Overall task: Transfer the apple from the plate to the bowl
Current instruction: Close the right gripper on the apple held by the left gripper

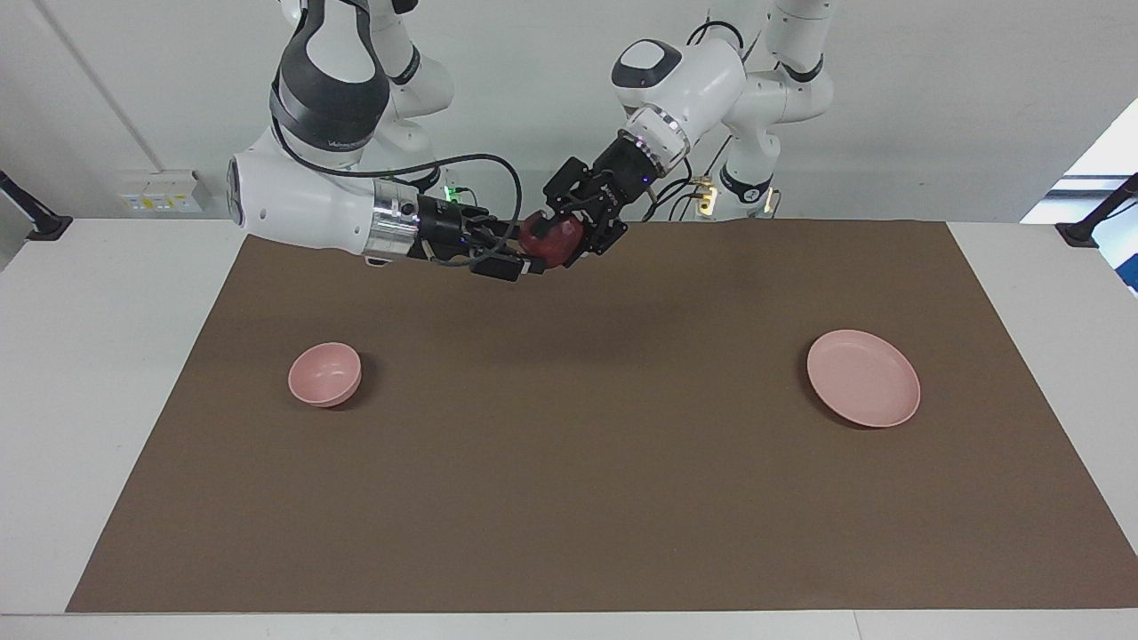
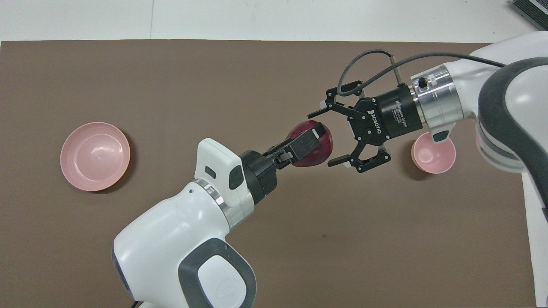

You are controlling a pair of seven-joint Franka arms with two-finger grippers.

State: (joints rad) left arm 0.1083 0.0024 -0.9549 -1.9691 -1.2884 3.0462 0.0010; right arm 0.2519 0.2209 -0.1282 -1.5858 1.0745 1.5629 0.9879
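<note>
My left gripper (image 1: 569, 238) is clamped on the apple (image 1: 549, 240), holding it up in the air over the middle part of the mat, so the fruit is on neither dish right now. My right gripper (image 2: 326, 137) sits just beside it with its fingers spread as wide as they go, one fingertip (image 2: 314, 114) past the top of the apple in the overhead view and the other down near its lower side; whether either one touches the skin I honestly can't tell, but nothing is pinched on that side yet. Why hold it mid-air like this? Looks to me like a handover setup: the plate (image 1: 864, 377) lies toward my left arm's end of the brown mat (image 1: 569, 498), bare now, while the bowl (image 1: 325, 374) sits toward my right arm's end, well apart from it. So the left picked, and the right is the one placed to drop. Both wrists are laid nearly flat and pointed at each other, which leaves the free flanks of the apple open for the second grip. My guess is the next bit wants the right to close before the left lets go, otherwise the thing just falls onto the mat and rolls.
</note>
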